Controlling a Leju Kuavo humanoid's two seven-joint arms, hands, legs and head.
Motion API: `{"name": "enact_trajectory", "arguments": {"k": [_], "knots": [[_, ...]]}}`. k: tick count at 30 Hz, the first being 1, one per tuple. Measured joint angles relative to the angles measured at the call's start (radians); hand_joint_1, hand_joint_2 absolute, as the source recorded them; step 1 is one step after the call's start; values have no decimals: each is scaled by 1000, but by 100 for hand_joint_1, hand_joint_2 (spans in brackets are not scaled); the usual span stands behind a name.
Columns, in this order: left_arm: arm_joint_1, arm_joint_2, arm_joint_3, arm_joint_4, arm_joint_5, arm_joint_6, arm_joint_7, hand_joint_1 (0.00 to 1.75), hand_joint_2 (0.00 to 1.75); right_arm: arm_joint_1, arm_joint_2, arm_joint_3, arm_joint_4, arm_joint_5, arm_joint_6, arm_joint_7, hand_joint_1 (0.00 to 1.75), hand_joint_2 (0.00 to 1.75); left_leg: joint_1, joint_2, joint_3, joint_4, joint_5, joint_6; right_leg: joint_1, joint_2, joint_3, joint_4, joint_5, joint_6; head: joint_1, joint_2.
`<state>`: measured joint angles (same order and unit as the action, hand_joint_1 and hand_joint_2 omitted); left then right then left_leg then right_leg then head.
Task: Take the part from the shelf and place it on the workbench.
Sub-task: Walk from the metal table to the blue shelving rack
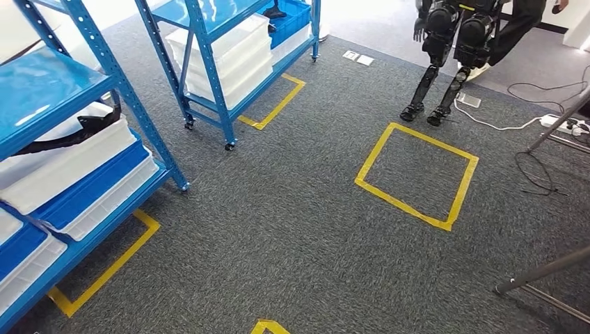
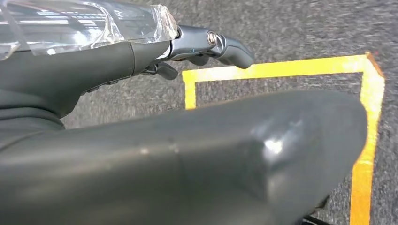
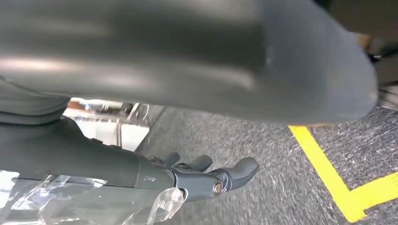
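The blue shelf (image 1: 76,104) stands off to the robot's left. A long black part (image 1: 76,132) lies flat on a white bin (image 1: 69,163) there, nearer the left hand (image 2: 206,44). That hand and the right hand (image 3: 206,176) hang over the carpet, fingers loosely apart, holding nothing.

Below me spreads grey carpet floor (image 1: 299,229) marked with yellow tape squares (image 1: 417,174). Two blue shelves (image 1: 90,90) stand on it to my left, stacked with white trays (image 1: 76,156) and blue trays (image 1: 90,191).
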<state>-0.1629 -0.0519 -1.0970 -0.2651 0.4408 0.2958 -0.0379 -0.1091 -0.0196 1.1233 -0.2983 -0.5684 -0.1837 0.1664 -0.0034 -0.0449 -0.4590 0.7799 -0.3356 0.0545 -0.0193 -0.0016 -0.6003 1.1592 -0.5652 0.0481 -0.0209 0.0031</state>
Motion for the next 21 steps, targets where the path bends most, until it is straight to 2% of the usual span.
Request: {"name": "enact_trajectory", "arguments": {"k": [1,3,4,5,7,8,9,10,11,12,13,14,15,16,17,19,20,21], "knots": [[1,0,0,0,-2,0,1,0,0,0,1,2,0,2,1,1,0,0,1,-15,1,1,0,-1,-1,5,23,-58,37,0,0,0],[1,0,-1,0,-10,1,4,0,0,0,2,8,0,6,6,4,0,0,3,-43,0,5,-1,-8,-7,52,99,-229,116,1,1,0],[0,0,-3,0,-14,2,5,0,0,0,2,11,0,8,8,5,0,0,3,-56,-3,9,-2,-13,-10,75,128,-292,143,-1,1,0],[-1,0,-4,0,-17,3,6,0,0,0,3,15,0,10,10,7,0,0,2,-67,-6,10,-2,-19,-11,91,145,-329,156,-4,1,0],[2,0,-9,0,-21,9,14,0,0,-3,5,21,1,12,16,11,0,0,6,-87,-14,9,2,-29,-8,77,149,-342,166,-20,1,0],[5,0,-12,0,-25,12,20,0,0,-4,7,23,2,13,19,13,0,0,7,-79,-20,16,-2,-34,-6,65,149,-345,169,-27,1,0],[8,0,-15,0,-29,15,26,0,0,-5,8,26,3,14,22,16,0,0,7,-58,-35,43,-19,-38,-5,52,150,-349,173,-34,0,0],[8,1,-18,0,-32,16,31,0,0,-5,10,27,3,15,26,18,0,0,6,-30,-62,97,-49,-43,-6,39,150,-353,175,-39,0,0],[7,0,-21,0,-35,17,35,0,0,-3,10,29,4,17,31,21,0,0,6,2,-101,177,-89,-47,-4,25,151,-355,176,-41,0,0],[6,0,-23,0,-38,17,38,0,0,-2,11,31,5,19,34,23,0,0,6,19,-146,268,-129,-51,-3,9,151,-356,176,-44,0,0],[5,0,-25,0,-40,16,39,0,0,-1,11,34,5,21,39,25,0,0,7,25,-185,347,-157,-54,-2,-6,151,-356,174,-45,0,0],[7,0,-26,0,-43,16,40,0,0,-1,12,37,6,23,43,27,0,0,9,28,-208,390,-166,-55,-2,-20,152,-356,172,-45,0,0],[8,-1,-28,0,-47,15,42,0,0,-1,12,40,7,24,45,28,0,0,10,30,-208,389,-155,-56,-2,-32,154,-356,169,-45,0,0],[9,-1,-30,0,-50,15,44,0,0,-2,12,42,8,24,49,29,0,0,11,35,-184,339,-126,-55,-2,-43,158,-356,166,-43,0,0],[8,-1,-32,0,-51,15,46,0,0,-3,13,44,8,25,51,31,0,0,10,53,-140,254,-87,-52,-3,-53,163,-356,163,-41,0,0],[2,-1,-37,0,-53,14,52,0,0,-4,13,47,8,25,55,32,0,0,2,111,-51,85,-24,-43,1,-70,173,-357,155,-31,0,0],[-2,-1,-39,0,-53,14,54,0,0,-5,13,48,8,26,57,33,0,0,-3,131,-27,37,-10,-39,3,-79,177,-358,152,-26,0,0],[-5,-1,-41,0,-54,14,55,0,0,-5,13,50,9,26,58,34,0,0,-6,136,-19,19,-7,-35,5,-89,182,-360,148,-20,1,0]]}}
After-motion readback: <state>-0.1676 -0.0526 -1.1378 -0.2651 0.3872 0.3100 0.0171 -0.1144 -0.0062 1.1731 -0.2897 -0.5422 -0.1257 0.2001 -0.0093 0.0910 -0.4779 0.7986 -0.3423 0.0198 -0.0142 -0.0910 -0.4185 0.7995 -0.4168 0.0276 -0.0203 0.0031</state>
